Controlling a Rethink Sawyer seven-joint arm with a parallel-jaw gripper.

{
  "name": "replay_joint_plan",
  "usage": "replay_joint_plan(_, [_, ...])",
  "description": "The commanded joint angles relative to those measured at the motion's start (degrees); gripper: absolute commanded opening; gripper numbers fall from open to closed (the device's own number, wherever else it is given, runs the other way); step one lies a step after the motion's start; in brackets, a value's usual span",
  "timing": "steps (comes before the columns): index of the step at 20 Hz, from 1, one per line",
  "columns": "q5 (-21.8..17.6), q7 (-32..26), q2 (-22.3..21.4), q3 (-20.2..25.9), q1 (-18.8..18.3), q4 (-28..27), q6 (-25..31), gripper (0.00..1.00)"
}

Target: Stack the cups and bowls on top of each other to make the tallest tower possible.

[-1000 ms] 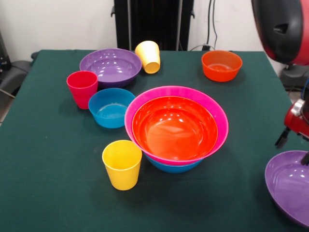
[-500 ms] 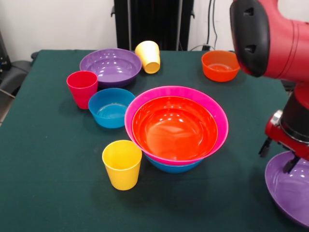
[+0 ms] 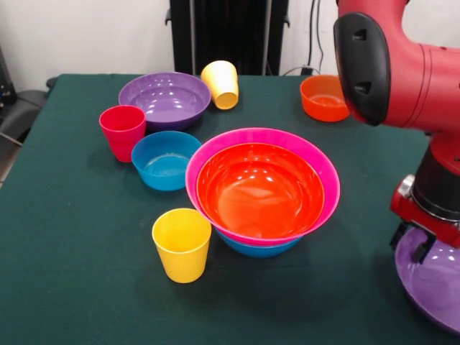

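My gripper (image 3: 415, 246) sits low over the wide glossy purple plastic bowl (image 3: 435, 284) at the tabletop's (image 3: 72, 244) right edge near its front corner, one dark finger (image 3: 422, 251) inside the rim. Whether my jaws are spread or already pinching that rim, I cannot tell.

The tower (image 3: 262, 190) stands mid-tabletop: a big pink plastic bowl (image 3: 327, 169) with a glossy orange bowl (image 3: 259, 190) nested inside and a blue bowl (image 3: 255, 249) beneath.

The risks, as I judge them:
- This purple bowl overhangs or hugs the right edge. A weak bite on its thin slick rim could let it slip and drop off the tabletop.
- Lifted by one side, it will hang tilted and may swing into the pink rim, shoving the tower.
- The yellow plastic cup (image 3: 182, 243) stands just beside the tower's front-left; a shoved tower could topple it.

The red-pink cup (image 3: 122, 131), small blue bowl (image 3: 164, 159), second purple bowl (image 3: 164, 98), tipped pale yellow cup (image 3: 221, 84) and small orange bowl (image 3: 323, 97) lie well clear toward the far edge.
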Motion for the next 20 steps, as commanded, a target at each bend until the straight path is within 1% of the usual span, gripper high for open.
replay_joint_plan(1, [-7.08, -6.85, 2.68, 8.44, -0.66, 4.05, -3.93, 0.0])
replay_joint_plan(7, [-7.1, -4.31, 2.92, 7.94, -0.04, 3.52, -4.08, 0.0])
replay_joint_plan(9, [-6.87, -2.51, 3.0, 7.42, 0.29, 3.28, -3.59, 0.0])
replay_joint_plan(11, [-6.18, -1.95, 2.37, 8.12, 0.47, 3.67, -3.29, 0.0])
replay_joint_plan(13, [-5.98, -1.42, 1.0, 7.71, 1.03, 3.76, -0.91, 0.0])
replay_joint_plan(17, [-5.9, 0.04, -2.43, 5.99, 2.19, 3.71, 5.79, 0.0])
replay_joint_plan(20, [-5.93, 0.32, -4.54, 5.66, 2.62, 4.41, 8.43, 0.0])
